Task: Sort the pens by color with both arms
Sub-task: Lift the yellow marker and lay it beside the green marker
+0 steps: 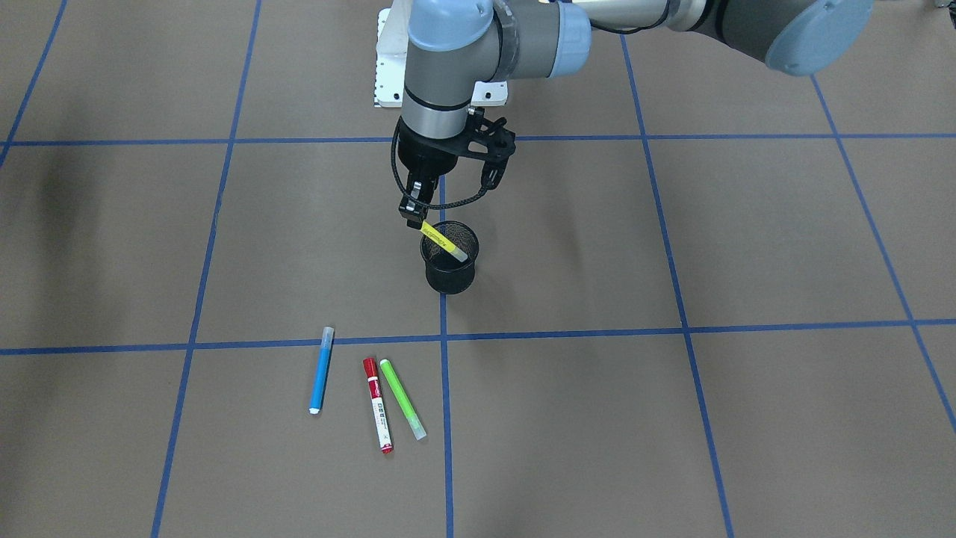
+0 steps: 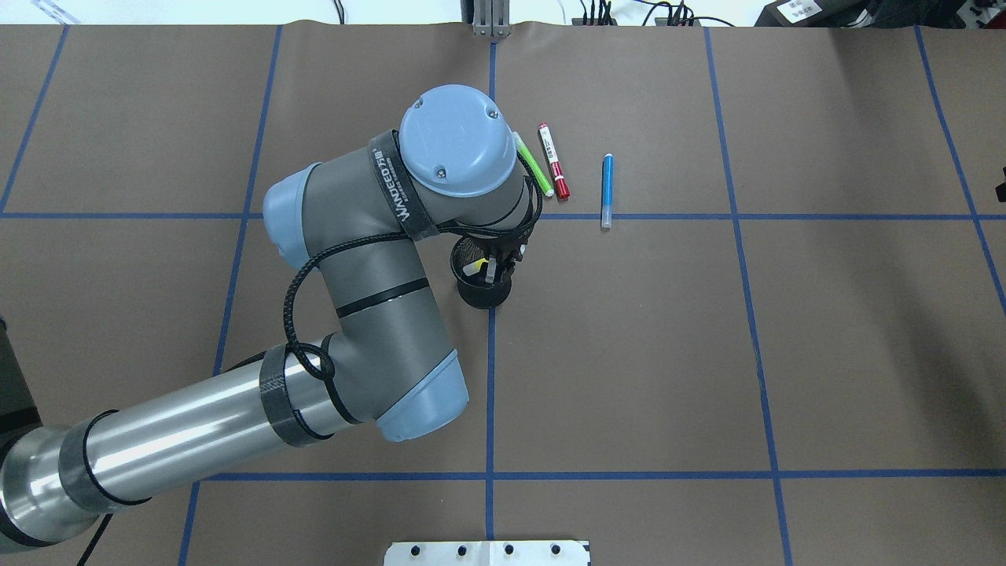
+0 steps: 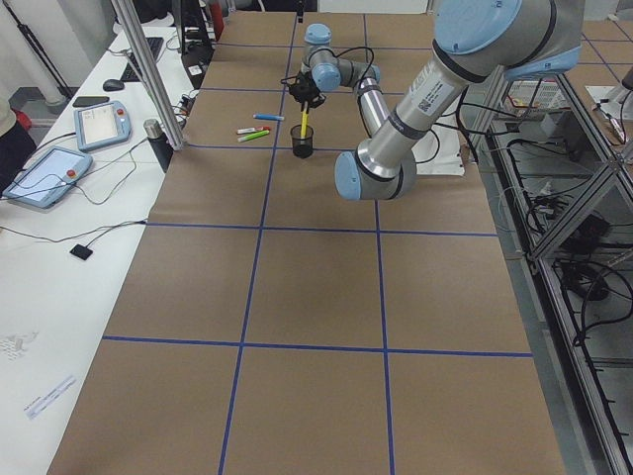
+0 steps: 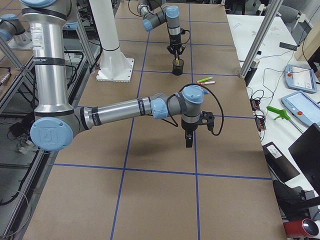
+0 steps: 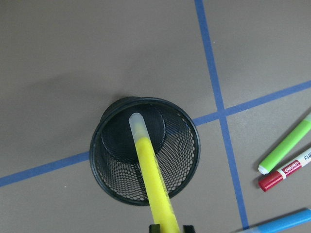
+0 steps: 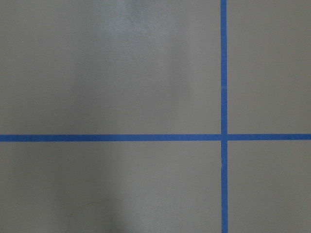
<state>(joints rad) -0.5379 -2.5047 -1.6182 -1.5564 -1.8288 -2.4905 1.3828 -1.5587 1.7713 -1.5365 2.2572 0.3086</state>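
At lower left of the front-facing view, the blue pen [image 1: 321, 371], red-capped pen [image 1: 377, 403] and green pen [image 1: 402, 388] are lying flat. At centre, the left gripper [image 1: 413, 214] is clamping the yellow pen [image 1: 444, 240] by its upper end, the long axis slanting down-right into the black mesh cup [image 1: 448, 282]. The left wrist view is showing the tip inside the rim, largely masked overhead; the right gripper [image 4: 188, 142] is hanging well apart, and its opening cannot be told.

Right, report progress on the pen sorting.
Done: nothing released yet. In hand: the left arm holds the yellow pen in its jaws, lower end inside the black mesh cup. Left: the blue pen, red-capped marker and green pen lie on the table; the right arm hangs away from them.
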